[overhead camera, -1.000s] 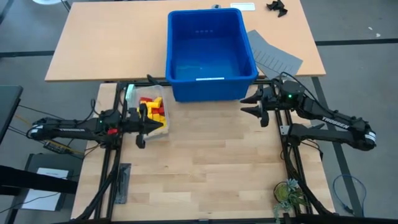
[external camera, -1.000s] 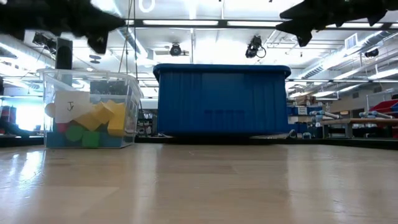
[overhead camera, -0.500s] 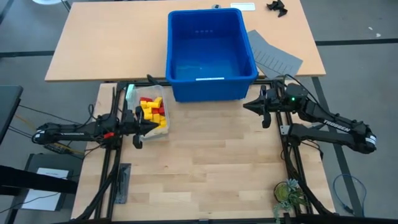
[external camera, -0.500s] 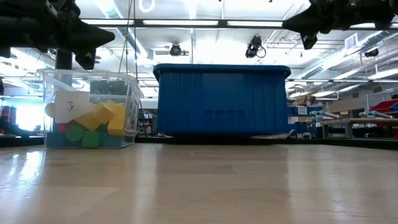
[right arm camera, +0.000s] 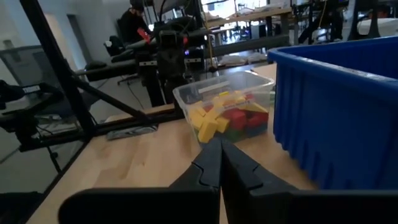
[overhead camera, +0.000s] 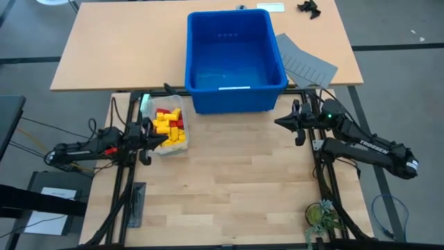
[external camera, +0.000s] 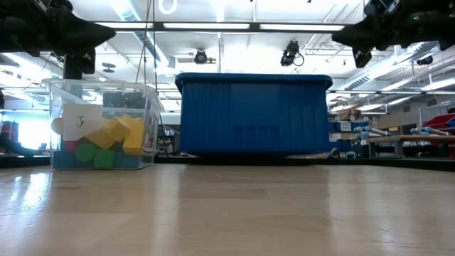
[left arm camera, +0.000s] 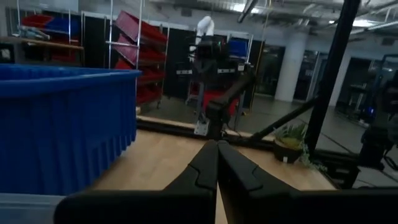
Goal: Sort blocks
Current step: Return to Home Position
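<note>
Arms at the sides of the table (overhead camera: 236, 187), blocks (overhead camera: 168, 125) in their tub
Bare boards lie before the blue bin (overhead camera: 236, 101); the clear tub (overhead camera: 186, 133) at the bin's front-left corner holds the blocks; left gripper (overhead camera: 162, 137) front-left of the bin, fingers pressed together; right gripper (overhead camera: 279, 122) off its front-right corner, likewise.

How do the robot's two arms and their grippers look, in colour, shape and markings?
The left arm and the right arm are both slim, black and jointed. The right arm bears white lettering along one link and a small green light near its wrist. The left gripper and the right gripper have dark, tapered fingers.
</note>
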Controlling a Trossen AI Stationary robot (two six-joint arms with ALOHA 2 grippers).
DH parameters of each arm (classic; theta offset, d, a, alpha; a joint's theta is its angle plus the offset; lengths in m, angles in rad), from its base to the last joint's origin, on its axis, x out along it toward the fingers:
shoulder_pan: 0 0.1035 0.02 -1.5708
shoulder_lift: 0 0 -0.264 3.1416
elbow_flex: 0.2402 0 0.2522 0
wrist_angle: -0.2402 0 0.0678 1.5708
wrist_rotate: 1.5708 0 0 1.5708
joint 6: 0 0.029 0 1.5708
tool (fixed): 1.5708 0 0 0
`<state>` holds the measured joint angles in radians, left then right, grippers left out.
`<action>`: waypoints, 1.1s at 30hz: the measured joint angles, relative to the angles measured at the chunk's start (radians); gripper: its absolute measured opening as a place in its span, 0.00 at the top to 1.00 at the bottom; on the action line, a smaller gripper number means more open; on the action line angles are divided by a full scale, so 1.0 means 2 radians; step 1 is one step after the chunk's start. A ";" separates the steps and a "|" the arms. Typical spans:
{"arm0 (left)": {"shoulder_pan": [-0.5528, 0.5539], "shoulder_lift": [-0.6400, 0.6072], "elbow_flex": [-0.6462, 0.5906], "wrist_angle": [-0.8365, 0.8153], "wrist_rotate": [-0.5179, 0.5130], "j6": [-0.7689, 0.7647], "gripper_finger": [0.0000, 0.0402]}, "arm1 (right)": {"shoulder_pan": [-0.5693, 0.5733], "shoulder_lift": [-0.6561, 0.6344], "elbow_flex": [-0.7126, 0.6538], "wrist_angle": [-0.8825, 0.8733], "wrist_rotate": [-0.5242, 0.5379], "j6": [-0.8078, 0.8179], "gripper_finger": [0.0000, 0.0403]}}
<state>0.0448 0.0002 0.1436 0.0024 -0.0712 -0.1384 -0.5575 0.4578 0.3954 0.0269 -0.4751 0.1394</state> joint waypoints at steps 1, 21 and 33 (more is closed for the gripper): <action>0.000 -0.001 0.000 -0.003 0.000 0.000 0.96 | 0.000 -0.008 -0.007 0.001 0.000 0.000 1.00; 0.000 0.000 0.000 -0.019 -0.019 -0.009 0.96 | 0.008 -0.183 -0.162 0.045 0.101 0.075 1.00; 0.000 0.000 0.000 -0.019 -0.026 -0.015 0.96 | 0.100 -0.210 -0.191 0.042 0.266 0.032 1.00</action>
<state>0.0448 -0.0002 0.1432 -0.0353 -0.1226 -0.1685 -0.3569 0.0381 0.0130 0.1111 0.0576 0.2028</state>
